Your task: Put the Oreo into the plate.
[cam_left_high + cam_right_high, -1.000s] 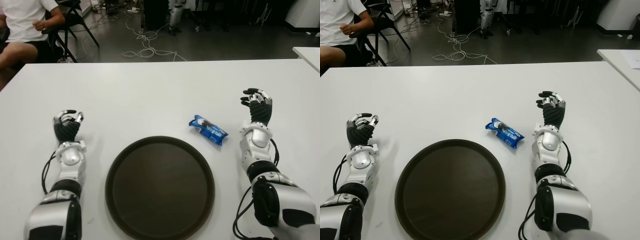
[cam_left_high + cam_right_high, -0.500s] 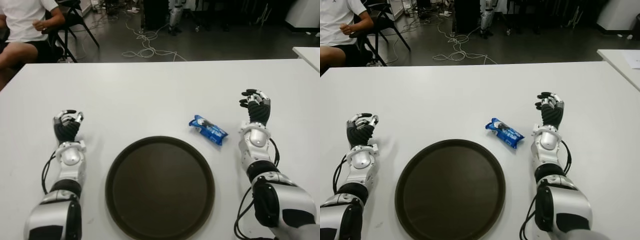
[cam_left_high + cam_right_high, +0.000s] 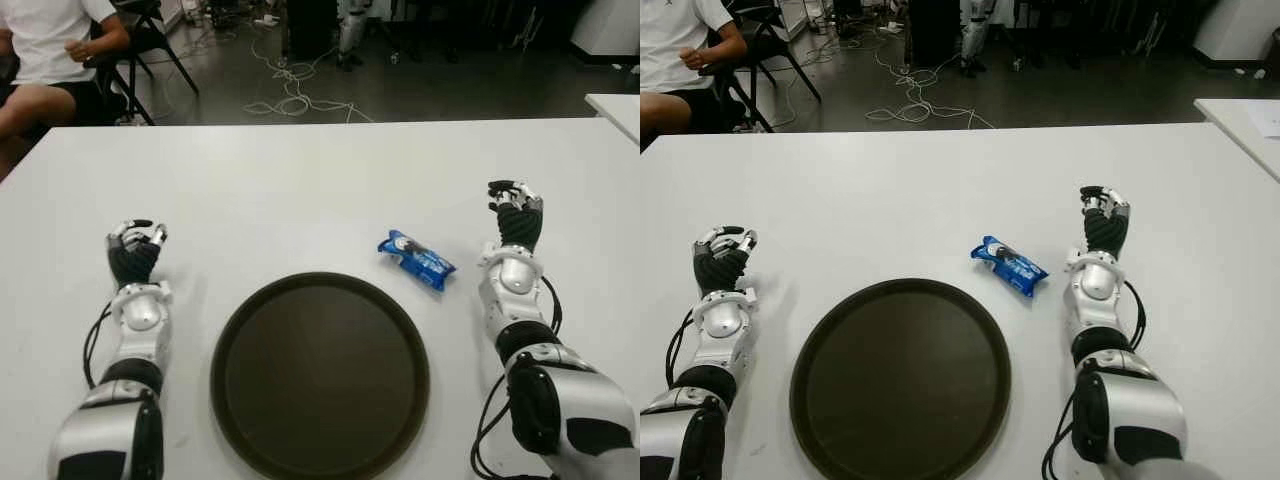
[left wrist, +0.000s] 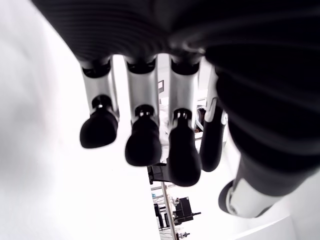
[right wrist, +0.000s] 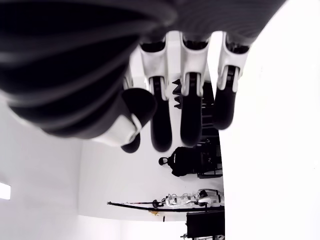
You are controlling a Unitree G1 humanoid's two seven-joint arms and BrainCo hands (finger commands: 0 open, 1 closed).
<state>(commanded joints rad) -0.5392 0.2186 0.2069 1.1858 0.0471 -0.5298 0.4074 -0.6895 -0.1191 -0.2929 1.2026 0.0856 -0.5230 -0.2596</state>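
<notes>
- White table [image 3: 300,180] across the foreground; second white table [image 3: 618,105] at far right edge.
- Dark floor [image 3: 450,90] beyond, with loose cables [image 3: 295,95].
- Black chair [image 3: 145,40] at far left, seated person [image 3: 45,55] beside.
- Equipment stands [image 3: 350,30] along the back.

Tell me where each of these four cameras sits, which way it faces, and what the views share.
Left eye: head, looking down at the table; shows left hand, right hand, plate, Oreo.
Right eye: same scene, slightly shifted.
Left wrist: looks along its own relaxed fingers, empty.
Right wrist: looks along its own fingers, also empty.
Shared: both eyes show everything; both wrists see the white tabletop.
</notes>
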